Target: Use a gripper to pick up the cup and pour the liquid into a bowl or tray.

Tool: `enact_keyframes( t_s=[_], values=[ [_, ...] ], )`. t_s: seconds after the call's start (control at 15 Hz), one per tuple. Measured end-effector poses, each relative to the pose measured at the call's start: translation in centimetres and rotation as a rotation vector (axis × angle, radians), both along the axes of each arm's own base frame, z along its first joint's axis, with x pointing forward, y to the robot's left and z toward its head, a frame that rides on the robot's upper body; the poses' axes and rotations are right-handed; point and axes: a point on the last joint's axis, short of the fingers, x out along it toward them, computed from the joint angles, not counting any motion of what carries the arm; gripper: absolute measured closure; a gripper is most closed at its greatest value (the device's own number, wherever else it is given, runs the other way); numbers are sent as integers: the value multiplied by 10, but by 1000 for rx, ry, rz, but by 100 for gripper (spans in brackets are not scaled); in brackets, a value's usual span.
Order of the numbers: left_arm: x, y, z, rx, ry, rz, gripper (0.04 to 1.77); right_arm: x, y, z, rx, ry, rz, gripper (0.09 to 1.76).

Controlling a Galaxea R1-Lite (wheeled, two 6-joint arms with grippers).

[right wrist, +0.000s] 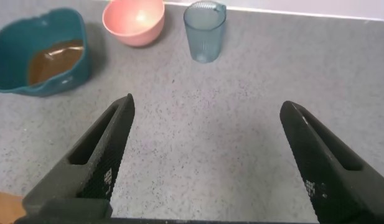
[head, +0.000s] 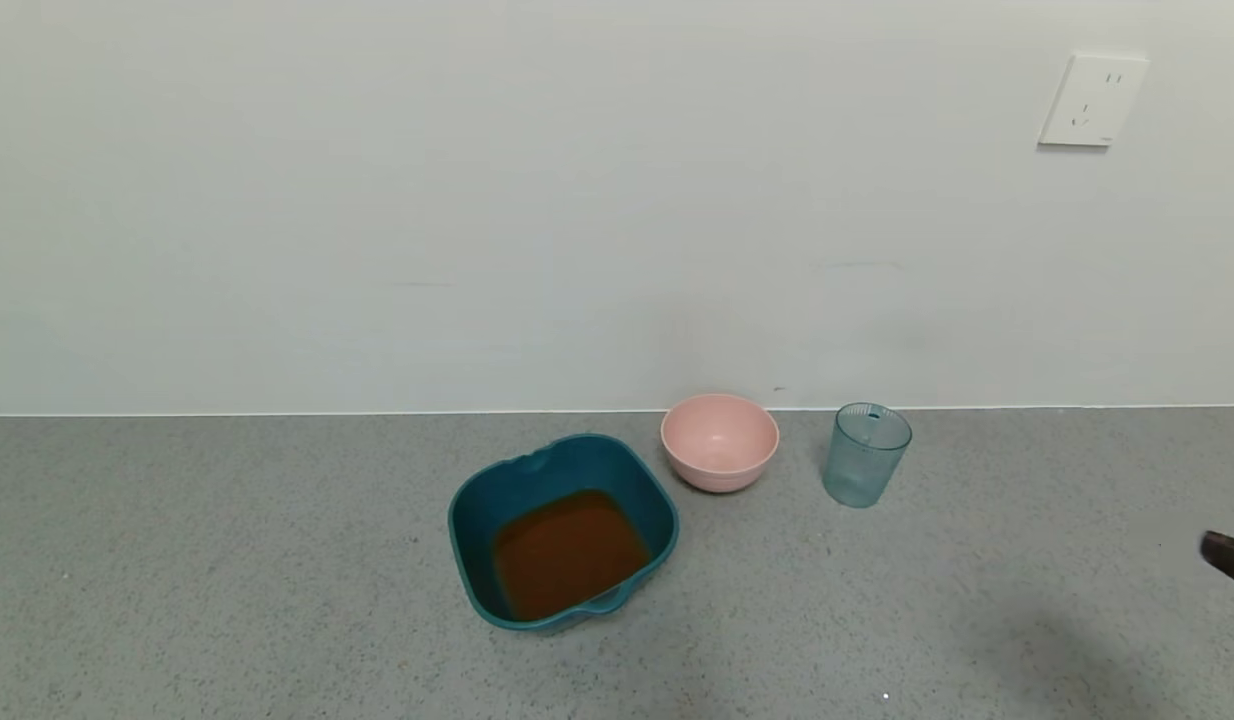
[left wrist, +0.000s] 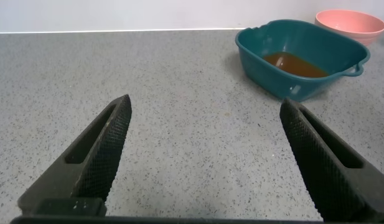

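Grey speckled countertop (head: 227,600) against a pale wall; white socket plate (head: 1092,100) high at 1 o'clock.

Teal basin (head: 562,530) near centre of the head view, rim rounded-square with handle cut-outs. Reddish-brown liquid (head: 569,552) pooled across its floor, shallow. Pour judged already made.

Pink bowl (head: 719,441) at 1 o'clock from the basin, just beside its far corner, not touching. Looks empty and dry inside; evidently not the vessel chosen.

Blue-grey ribbed cup (head: 865,455) at 3 o'clock from the pink bowl, apart from it, upright near the wall line. Small dark tab at rim. No brown visible through the wall; judged empty. Upright stance and clear gap to the bowl suggest a deliberate set-down, out of the way of the vessels.

Right gripper (right wrist: 207,158) high over bare counter, well short of the cup, fingers (right wrist: 104,149) spread wide, nothing between them. Only a dark sliver of that arm at the head view's right edge, 4 o'clock.

Left gripper (left wrist: 207,155) likewise splayed wide and empty, over bare counter well apart from the basin, aimed toward it. Looks parked.

Task judged essentially finished.
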Motion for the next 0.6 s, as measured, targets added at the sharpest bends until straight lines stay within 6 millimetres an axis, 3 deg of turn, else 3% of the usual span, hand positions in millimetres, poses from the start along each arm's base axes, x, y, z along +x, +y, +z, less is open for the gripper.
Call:
enact_keyframes(
  t_s=[0.2,0.6],
  values=[
    [0,0,0,0,0,0,9,-49,-15,-1,-12,-85,-59,15],
    [0,0,0,0,0,0,9,-118,-24,-18,-63,-242,-256,15]
  ],
)
